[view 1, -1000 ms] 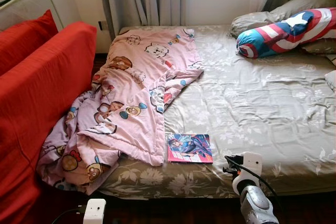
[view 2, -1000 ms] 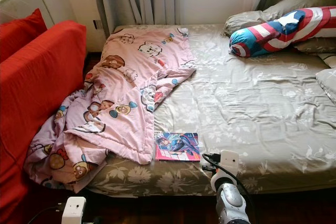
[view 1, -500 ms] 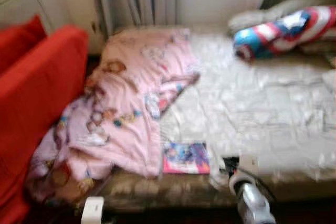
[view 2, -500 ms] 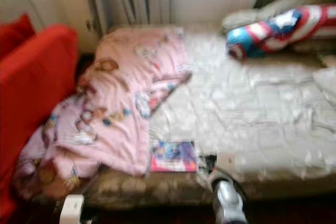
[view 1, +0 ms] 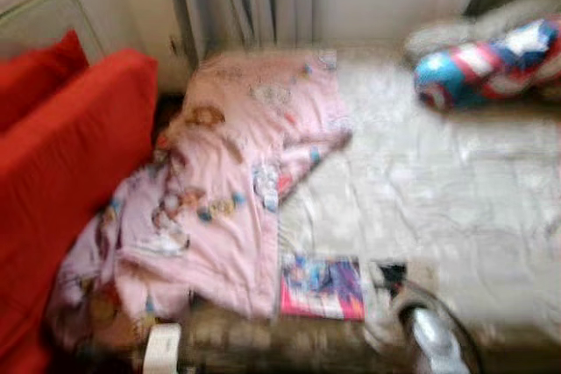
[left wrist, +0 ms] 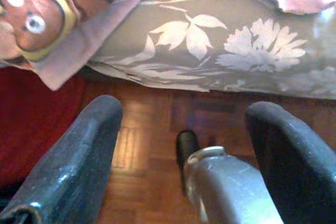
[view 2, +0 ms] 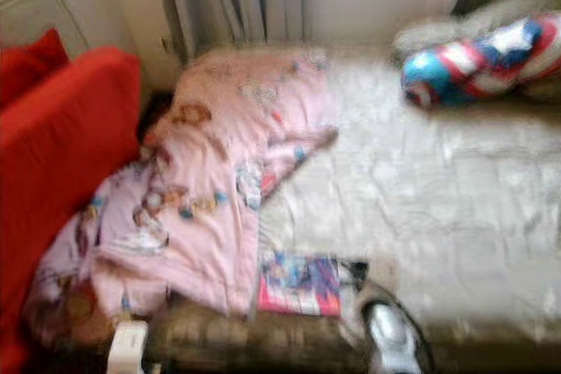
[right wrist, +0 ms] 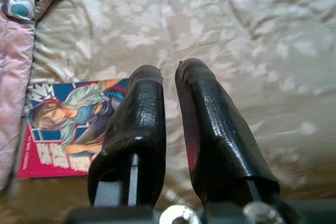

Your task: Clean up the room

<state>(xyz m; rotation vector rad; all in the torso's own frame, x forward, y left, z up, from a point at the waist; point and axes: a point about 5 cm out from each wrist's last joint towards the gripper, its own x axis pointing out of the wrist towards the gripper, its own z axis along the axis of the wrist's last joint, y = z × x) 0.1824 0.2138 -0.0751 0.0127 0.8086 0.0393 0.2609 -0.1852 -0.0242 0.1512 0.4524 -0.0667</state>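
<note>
Since a second ago the head camera has swung and blurred, so the whole scene sits shifted, while the bedding lies as it did. Right tool (right wrist: 169, 85), its two black fingers pressed nearly together with nothing between them, hovers over the beige floral bed sheet (right wrist: 252, 35) at the bed's near edge. At its 9 o'clock in the head views, just beside it, lies the thin pink-bordered comic book (view 1: 322, 285), flat, long axis roughly along the bed edge. Farther toward 10 o'clock the rumpled pink cartoon-print blanket (view 1: 237, 172) lies just beside the book's left side and spills off the bed toward the red sofa (view 1: 61, 172). A blue, red and white star-patterned bolster (view 1: 486, 63) rests at 1 o'clock. Left tool (left wrist: 184, 145), fingers spread wide, hangs over the wooden parquet floor (left wrist: 152, 129).
</note>
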